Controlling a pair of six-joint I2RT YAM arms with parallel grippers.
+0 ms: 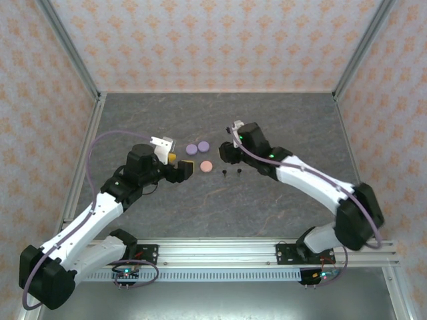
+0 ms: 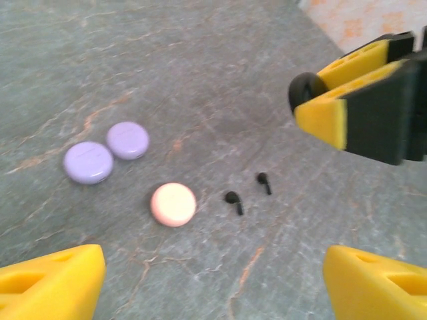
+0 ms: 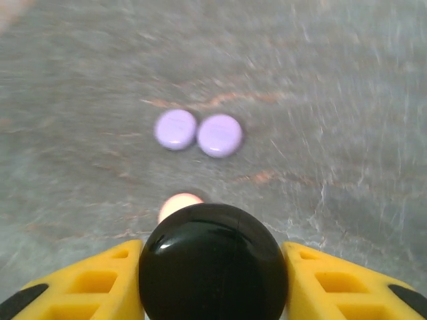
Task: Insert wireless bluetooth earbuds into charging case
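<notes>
Table [image 1: 280, 127]: grey, stone-patterned; all items near its middle.
Right gripper [image 3: 213, 283]: clamped on a black case [image 3: 212, 250], round and glossy, lifted over the table; lid state unclear.
Left gripper [image 2: 213, 260]: spread wide, holding nothing, facing the earbuds.
Lilac cases [image 2: 88, 162]: two, flat, side by side and touching.
Pink case [image 2: 173, 204]: flat, alone, just beside the earbuds.
Earbuds [image 2: 233, 200]: two black stemmed buds loose on the table, slightly apart, near the right gripper.
Handling: probably very light, hard and slick, likely to skitter or roll; best pinched gently across the stem, low to the table.
</notes>
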